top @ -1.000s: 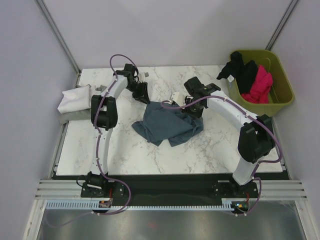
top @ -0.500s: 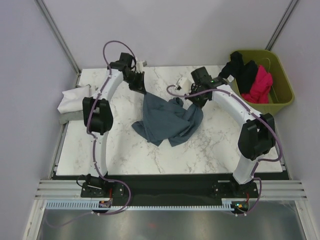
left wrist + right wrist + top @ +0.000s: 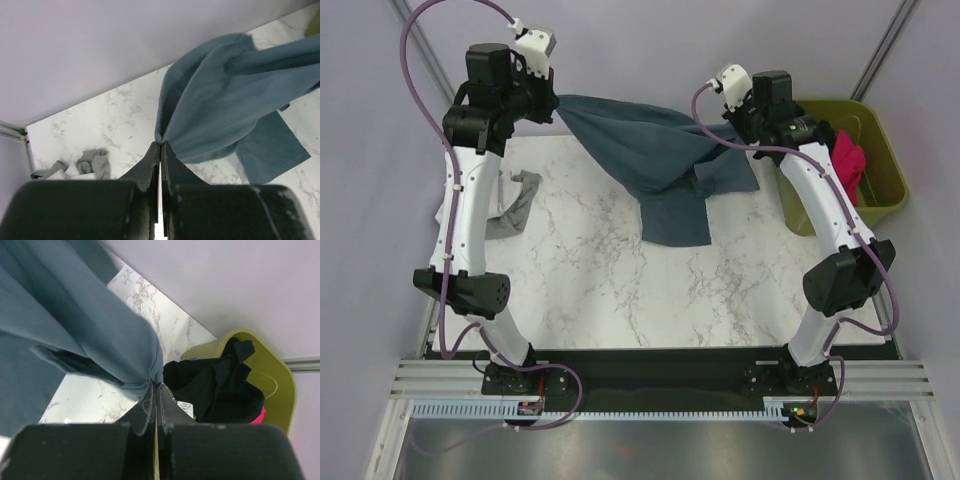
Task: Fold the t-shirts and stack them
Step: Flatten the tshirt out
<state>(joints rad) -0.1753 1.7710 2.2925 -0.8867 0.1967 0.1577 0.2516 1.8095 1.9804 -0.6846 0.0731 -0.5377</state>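
A slate blue-grey t-shirt [image 3: 660, 150] hangs in the air over the back of the table, stretched between both raised arms, its lower part [image 3: 676, 215] drooping toward the marble. My left gripper [image 3: 558, 103] is shut on its left edge; the left wrist view shows the cloth [image 3: 225, 95] pinched at the fingertips of that gripper [image 3: 161, 145]. My right gripper [image 3: 738, 135] is shut on the right edge, where the cloth [image 3: 75, 315] bunches at the tips of the right gripper [image 3: 156, 384]. A black t-shirt [image 3: 220, 385] and a magenta one [image 3: 846, 160] lie in the bin.
The olive-green bin [image 3: 885, 170] stands at the back right, on the table's corner. A grey cloth [image 3: 515, 205] lies crumpled at the table's left edge beside the left arm, also visible in the left wrist view as a grey cloth [image 3: 92, 162]. Walls close in behind the table.
Both arms have risen and moved apart toward the back wall, lifting the blue-grey t-shirt off the table and spreading it. The left gripper has shut on the shirt's edge.
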